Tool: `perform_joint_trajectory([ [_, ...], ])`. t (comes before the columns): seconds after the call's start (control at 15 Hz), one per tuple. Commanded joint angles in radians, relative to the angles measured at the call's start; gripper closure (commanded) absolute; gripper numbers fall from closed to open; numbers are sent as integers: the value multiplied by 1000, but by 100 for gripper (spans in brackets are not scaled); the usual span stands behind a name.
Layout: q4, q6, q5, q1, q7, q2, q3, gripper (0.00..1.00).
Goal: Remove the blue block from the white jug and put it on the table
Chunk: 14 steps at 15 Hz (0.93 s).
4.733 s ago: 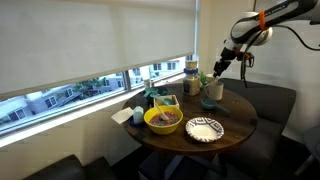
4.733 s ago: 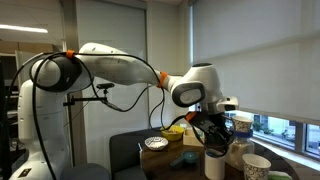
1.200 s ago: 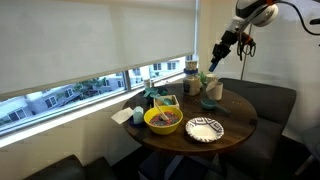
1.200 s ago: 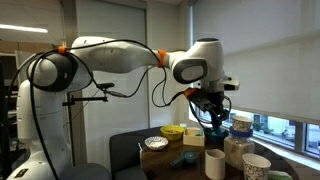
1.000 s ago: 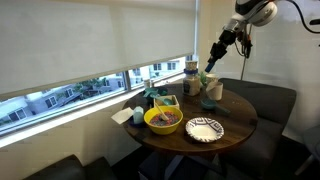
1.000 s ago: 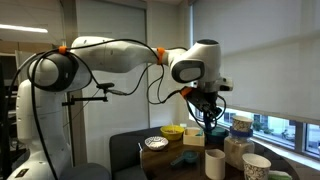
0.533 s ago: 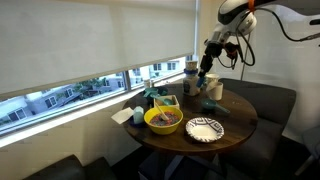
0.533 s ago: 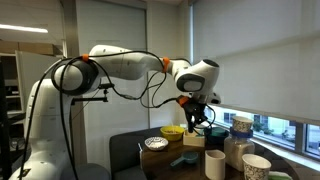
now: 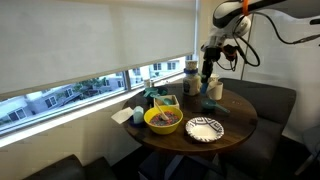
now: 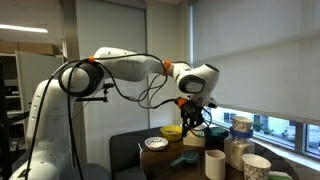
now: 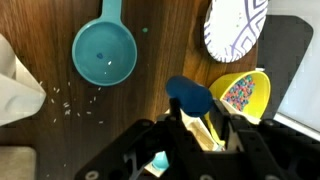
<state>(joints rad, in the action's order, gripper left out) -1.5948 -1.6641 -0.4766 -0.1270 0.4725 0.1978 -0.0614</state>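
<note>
Wooden table point(image 9: 236, 112) carries the jug point(image 10: 214, 163) upright near its rim, with the yellow bowl point(image 9: 163, 120) and patterned plate point(image 9: 204, 130) nearer the opposite edge. Gripper point(image 11: 197, 120) hangs above the table, clear of the jug, its fingers clenched on the block point(image 11: 188, 96). Wrist view shows the block held in the air over bare wood between the teal scoop point(image 11: 105, 52) and the bowl, touching nothing but the fingers.
</note>
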Motion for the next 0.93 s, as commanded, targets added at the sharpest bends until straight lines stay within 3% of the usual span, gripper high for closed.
perform_joint_trajectory([
  [0.0,79,66,129,22,-120,75,11,90],
  [0.27,151,-24,288,85,-253,135,34,90],
  [0.6,254,9,346,122,-304,208,65,90],
  [0.87,252,-42,323,109,-327,242,68,90],
])
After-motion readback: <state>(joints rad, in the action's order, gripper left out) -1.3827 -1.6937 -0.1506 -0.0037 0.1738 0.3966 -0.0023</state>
